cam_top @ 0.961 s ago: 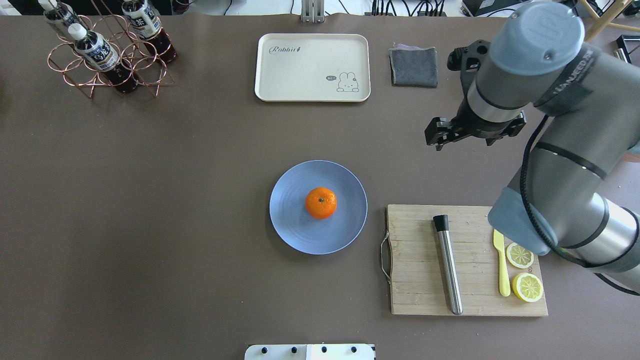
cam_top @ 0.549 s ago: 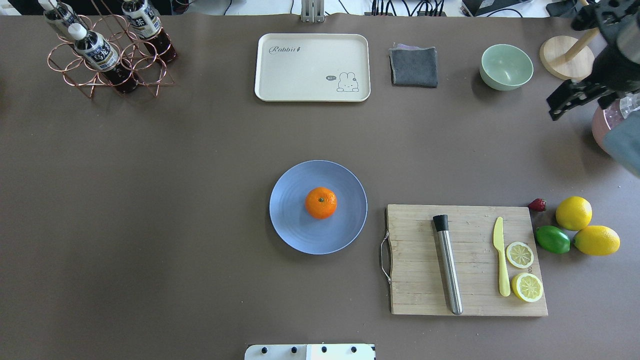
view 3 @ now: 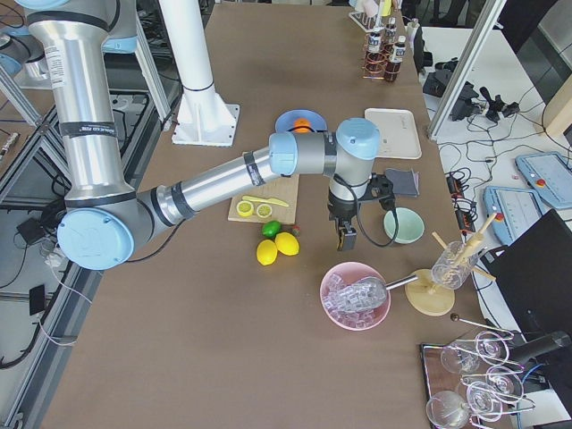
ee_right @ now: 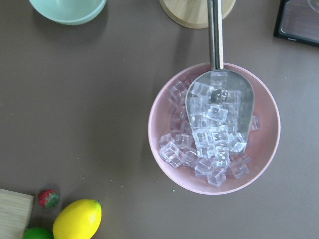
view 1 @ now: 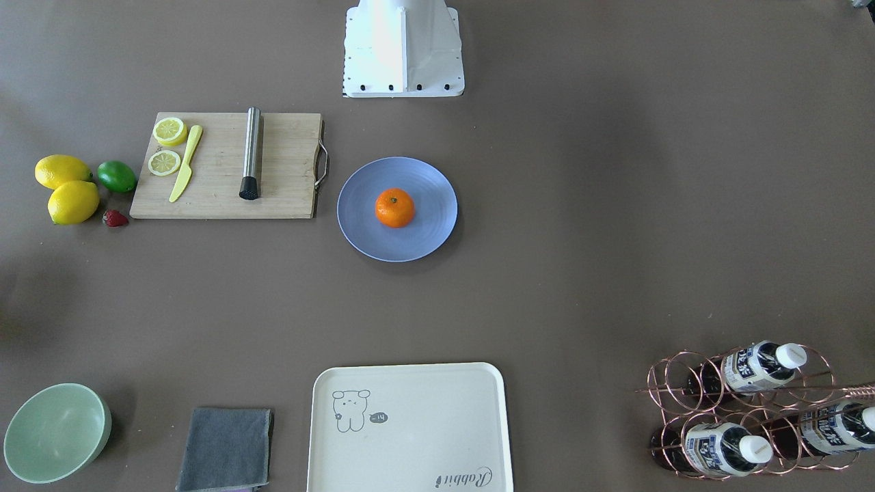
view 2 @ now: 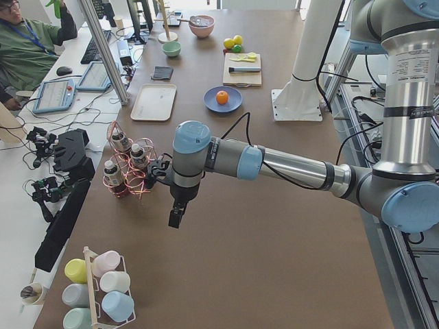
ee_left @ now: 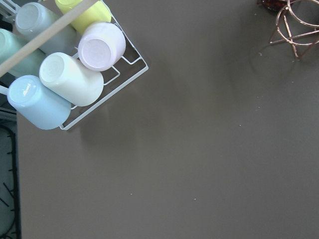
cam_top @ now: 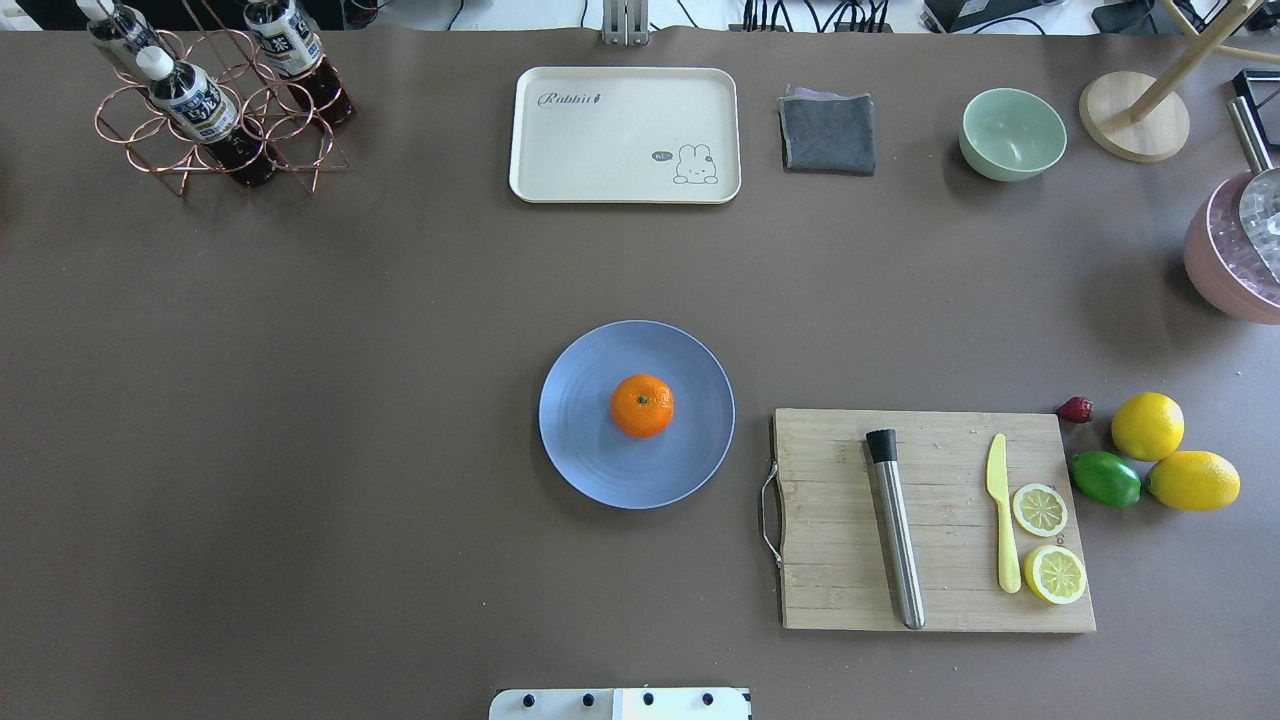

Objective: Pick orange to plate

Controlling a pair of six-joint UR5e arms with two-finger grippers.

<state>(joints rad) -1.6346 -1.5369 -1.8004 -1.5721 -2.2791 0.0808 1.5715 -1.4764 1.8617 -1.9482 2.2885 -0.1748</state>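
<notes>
Across the table from the robot, the front-facing view shows the orange (view 1: 394, 208) sitting in the middle of the plate (view 1: 431, 198), mid-table, just beside a board (view 1: 287, 164).

Overhead, the orange sits stem-up on the plate. The board to its right carries a rod (cam_top: 896, 540), a knife (cam_top: 1003, 520) and two lemon slices (cam_top: 1040, 510).

From the left end, the left gripper (view 2: 175, 218) hangs over the table near the bottle rack (view 2: 127, 168), well apart from the orange on its plate farther along. Whether its jaws are wide or closed cannot be told.

From the right end, the right gripper (view 3: 344, 237) points down between a mint bowl (view 3: 404, 226) and a pink bowl (view 3: 332, 308), well apart from the orange, which is partly hidden behind the arm. Its jaws cannot be judged either.

On the left wrist view, pastel cups (ee_left: 70, 79) lie in a wire holder (ee_left: 134, 74) at the table's corner.

On the right wrist view, the pink bowl holds ice (ee_right: 184, 144) and a scoop (ee_right: 219, 99) heaped with cubes.
</notes>
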